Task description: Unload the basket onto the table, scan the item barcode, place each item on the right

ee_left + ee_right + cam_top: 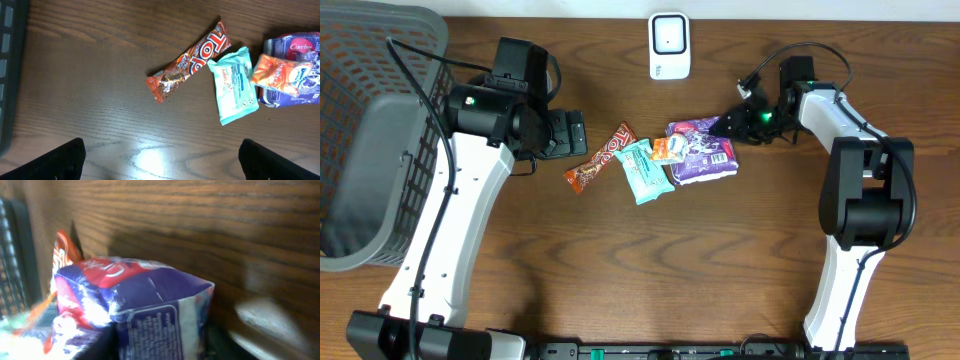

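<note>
A purple packet (705, 152) lies right of centre on the wooden table, its printed end filling the right wrist view (150, 300). My right gripper (728, 126) is at the packet's upper right end, and its dark fingers press both sides of that end (160, 345). A white scanner (669, 46) stands at the table's back edge. My left gripper (560, 133) hovers open over bare wood left of the items, with nothing between its fingers (161, 152).
An orange-brown chocolate bar (601, 158), a teal packet (644, 172) and a small orange packet (668, 149) lie just left of the purple packet, the orange one overlapping it. A grey mesh basket (360, 150) fills the far left.
</note>
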### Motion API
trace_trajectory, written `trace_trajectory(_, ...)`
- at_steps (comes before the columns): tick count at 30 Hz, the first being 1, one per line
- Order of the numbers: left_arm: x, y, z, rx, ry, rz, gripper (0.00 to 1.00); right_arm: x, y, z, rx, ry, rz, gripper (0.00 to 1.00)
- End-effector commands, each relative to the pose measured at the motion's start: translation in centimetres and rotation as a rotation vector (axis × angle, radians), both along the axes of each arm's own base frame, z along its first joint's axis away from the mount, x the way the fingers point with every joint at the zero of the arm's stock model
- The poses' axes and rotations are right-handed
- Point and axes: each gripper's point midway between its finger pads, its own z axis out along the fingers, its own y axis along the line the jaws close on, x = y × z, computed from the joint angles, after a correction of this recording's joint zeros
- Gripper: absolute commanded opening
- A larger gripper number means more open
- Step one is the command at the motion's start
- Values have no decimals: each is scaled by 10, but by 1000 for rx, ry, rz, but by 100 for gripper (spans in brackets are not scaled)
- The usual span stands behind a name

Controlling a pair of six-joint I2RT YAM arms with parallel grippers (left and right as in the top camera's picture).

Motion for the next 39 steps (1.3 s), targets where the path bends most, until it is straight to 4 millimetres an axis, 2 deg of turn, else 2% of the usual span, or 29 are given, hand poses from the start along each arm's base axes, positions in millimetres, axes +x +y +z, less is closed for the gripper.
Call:
trace_trajectory(1,-1,3,-3,10,10,12,98,-2,-3,-12,-4,31,-3,6)
trace_trajectory(2,-1,3,-3,10,11,12,98,0,-5,-9,-3,30,-11,1)
trace_trajectory(5,-1,3,-3,10,11,12,98,4,-14,9,-4,22,-42,1)
trace_trajectory(8,-1,3,-3,9,10,12,98,10,-34,34,-88,-14,-81,1)
trace_trajectory(13,-1,3,-3,10,10,12,98,11,-99,83,-487,-79,-221,1)
trace_trajectory(19,-1,3,-3,9,11,12,98,-17,-180,144,-1014,-101,-522,1)
trace_trajectory(22,-1,3,-3,10,11,12,98,-29,-202,162,-1233,-112,-627,1)
trace_trajectory(24,-1,3,-3,10,11,12,98,-30,-203,163,-1304,-121,-631,1)
trace_trajectory(29,-1,3,-3,9,11,12,98,-28,-180,131,-1366,-107,-542,2)
trace_trajectory(33,-1,3,-3,9,11,12,98,-25,-144,97,-1305,-77,-433,17)
trace_trajectory(36,-1,3,-3,10,11,12,98,-22,-111,78,-1239,-76,-361,23)
trace_trajectory(37,-1,3,-3,10,11,12,98,-22,-100,74,-1214,-80,-342,28)
trace_trajectory(39,-1,3,-3,10,10,12,98,-21,-81,71,-1169,-95,-313,46)
